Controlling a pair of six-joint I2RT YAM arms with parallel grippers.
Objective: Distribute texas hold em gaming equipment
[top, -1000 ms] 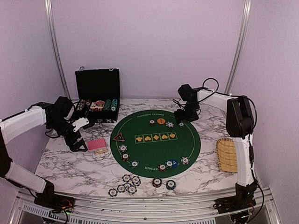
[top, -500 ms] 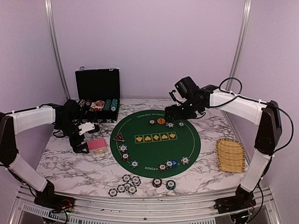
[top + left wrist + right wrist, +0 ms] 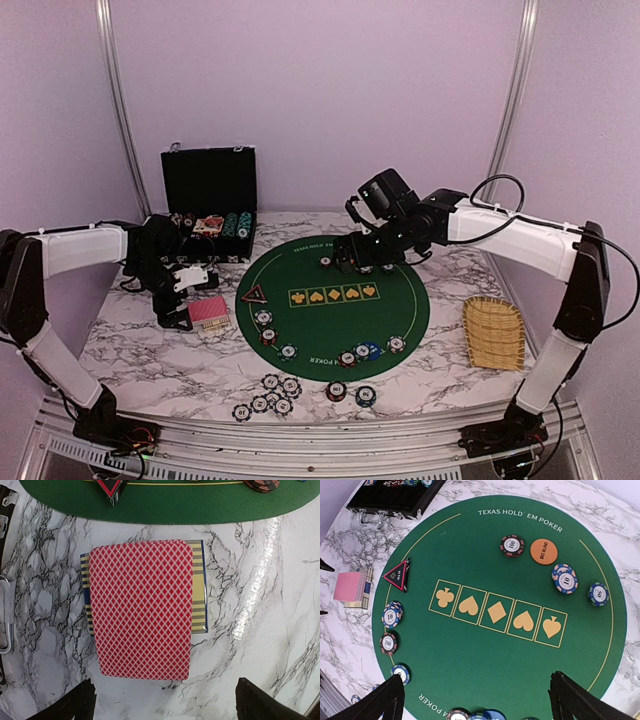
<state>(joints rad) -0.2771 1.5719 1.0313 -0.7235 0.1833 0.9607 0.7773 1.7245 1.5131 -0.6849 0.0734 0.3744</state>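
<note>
The left end effector (image 3: 167,705) has its fingers spread wide with nothing between them. It hangs over the red-backed playing cards (image 3: 142,607), which fill the middle of the wrist view just above the fingertips. The cards lie face down in a stack on a yellow-and-blue striped flat piece (image 3: 199,587) on the marble desk (image 3: 260,580), just below the edge of the green round mat (image 3: 200,505). The right end effector (image 3: 482,700) is also wide open and empty, above the mat. In the upper part of its wrist view lie a dark chip (image 3: 512,545), the orange button (image 3: 543,551) and blue chips (image 3: 565,578). The black triangular marker (image 3: 397,575) sits at the left edge of that view. In the top view, the black case (image 3: 208,180) stands at the upper left and the woven tray (image 3: 492,332) lies at the right.
</note>
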